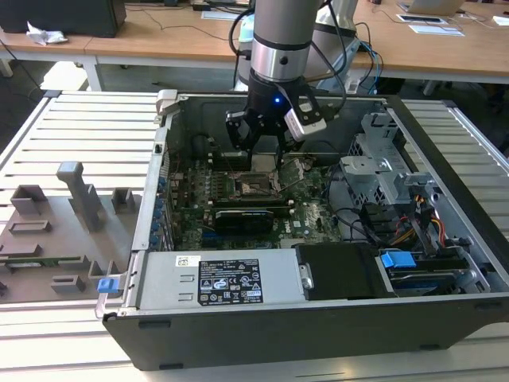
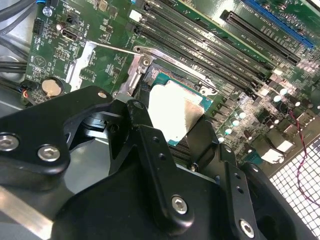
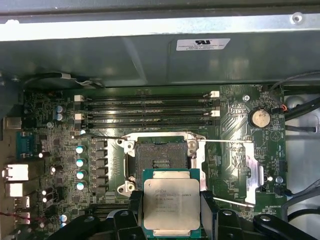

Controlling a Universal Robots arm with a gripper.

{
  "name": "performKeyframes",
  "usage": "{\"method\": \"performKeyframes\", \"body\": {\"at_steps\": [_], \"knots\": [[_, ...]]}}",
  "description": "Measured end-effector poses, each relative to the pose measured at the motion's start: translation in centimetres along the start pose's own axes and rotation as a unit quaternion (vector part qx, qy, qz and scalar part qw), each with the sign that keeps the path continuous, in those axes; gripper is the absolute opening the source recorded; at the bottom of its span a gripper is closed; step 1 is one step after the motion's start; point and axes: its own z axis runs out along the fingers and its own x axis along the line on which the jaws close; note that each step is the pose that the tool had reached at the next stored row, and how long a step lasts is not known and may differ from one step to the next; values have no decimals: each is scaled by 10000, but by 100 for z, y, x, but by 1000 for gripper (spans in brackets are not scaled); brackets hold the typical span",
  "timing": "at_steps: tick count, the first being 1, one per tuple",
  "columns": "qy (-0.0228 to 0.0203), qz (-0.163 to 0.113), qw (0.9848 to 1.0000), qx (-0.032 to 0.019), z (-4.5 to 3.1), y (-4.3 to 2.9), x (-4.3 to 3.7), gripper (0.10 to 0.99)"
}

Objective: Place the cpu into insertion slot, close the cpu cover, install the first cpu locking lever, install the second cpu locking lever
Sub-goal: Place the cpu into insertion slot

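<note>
Tool (image 3: 171, 215) clamping cpu (image 3: 171, 197), faint print on top, insertion slot (image 3: 159, 160) uncovered

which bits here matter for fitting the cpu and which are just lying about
job: gripper, jaws shut on cpu; socket; open cover
lying about: memory slots; coin battery; power supply; grey tray

The arm (image 1: 280, 32) hangs vertical; its hand (image 1: 254, 147), at 12 o'clock in the exterior view, has its fingers (image 3: 209, 212) clamping the cpu (image 3: 171, 204).
</note>
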Motion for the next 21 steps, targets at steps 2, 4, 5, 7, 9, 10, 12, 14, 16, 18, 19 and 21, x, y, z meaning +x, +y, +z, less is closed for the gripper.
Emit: {"method": "performKeyframes", "body": {"at_steps": [2, 4, 5, 7, 9, 10, 12, 14, 16, 18, 19, 21], "knots": [[0, 0, 10000, 0, 9, 0, 0, 541], [0, 0, 10000, 0, 16, 0, 0, 541], [0, 0, 10000, 0, 19, 0, 0, 541], [0, 0, 10000, 0, 32, -1, -1, 541], [0, 0, 10000, 1, 45, -1, -1, 541], [0, 0, 10000, 1, 49, -1, -1, 541], [0, 0, 10000, 0, 58, -1, -1, 541], [0, 0, 10000, 0, 75, -1, -1, 541], [0, 0, 10000, 0, 97, -2, -2, 541], [0, 0, 10000, 1, 105, -2, -2, 541], [0, 0, 10000, 4, 105, -2, -2, 541], [0, 0, 10000, 6, 106, -2, -2, 541]]}}
